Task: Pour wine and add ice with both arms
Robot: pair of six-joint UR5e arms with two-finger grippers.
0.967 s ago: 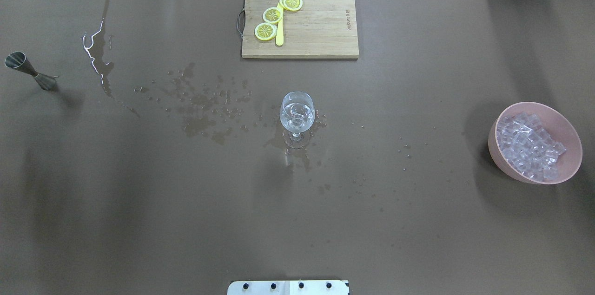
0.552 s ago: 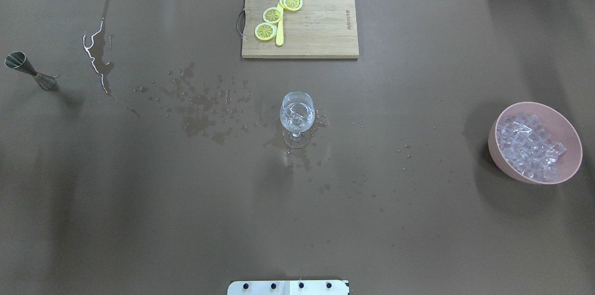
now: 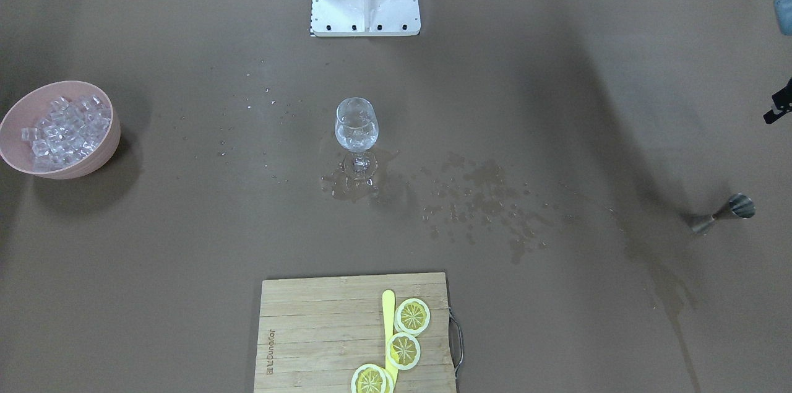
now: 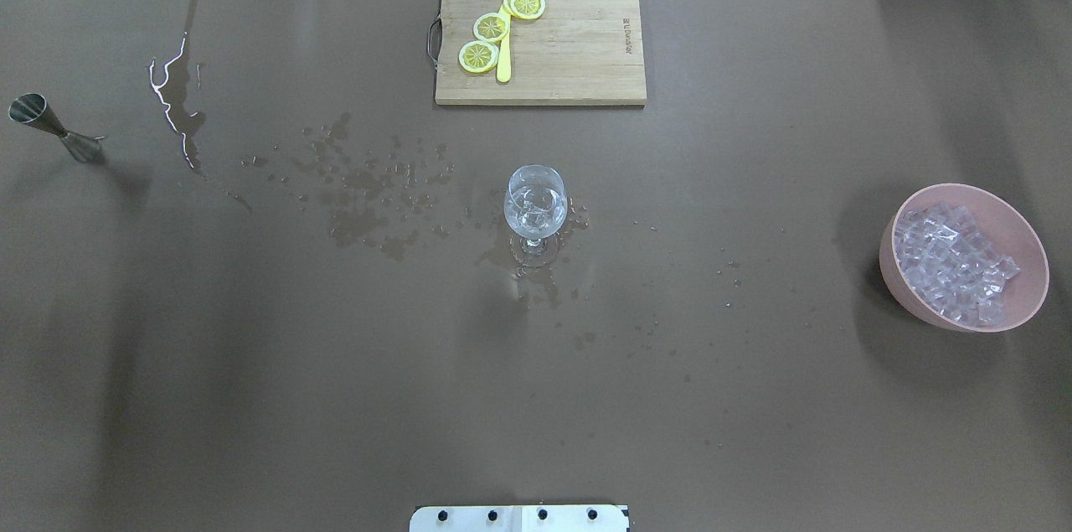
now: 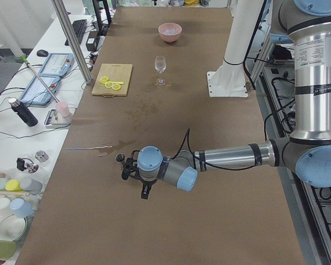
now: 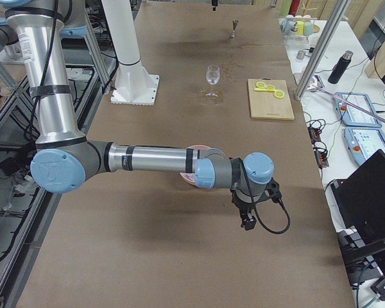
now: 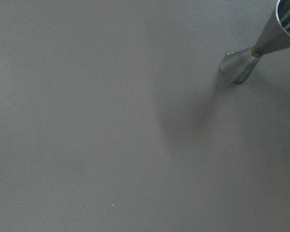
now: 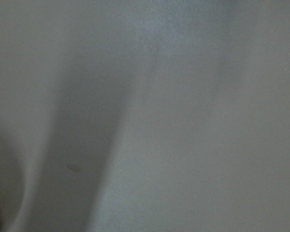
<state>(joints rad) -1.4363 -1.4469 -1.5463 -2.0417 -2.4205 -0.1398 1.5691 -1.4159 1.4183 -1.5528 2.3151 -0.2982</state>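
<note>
A clear wine glass [image 4: 536, 209] stands upright mid-table on a wet patch; it shows too in the front view [image 3: 356, 127]. It holds glassy, water-clear contents that I cannot tell apart. The ice [image 4: 955, 264] fills a pink bowl [image 4: 904, 293] at the right. My left gripper [image 5: 145, 190] hangs low over the table's left end near a steel jigger [image 4: 54, 130]; I cannot tell if it is open. My right gripper [image 6: 247, 221] hangs past the bowl at the right end; I cannot tell its state either. Neither wrist view shows fingers.
A wooden cutting board [image 4: 569, 46] with lemon slices [image 4: 492, 27] and a yellow tool lies at the far middle. Spilled drops and wet streaks [image 4: 368, 188] spread left of the glass. The white stand base [image 4: 519, 518] sits at the near edge.
The glass, bowl, jigger and board have not moved. Only the shadows at the table's two ends have shifted a little.
</note>
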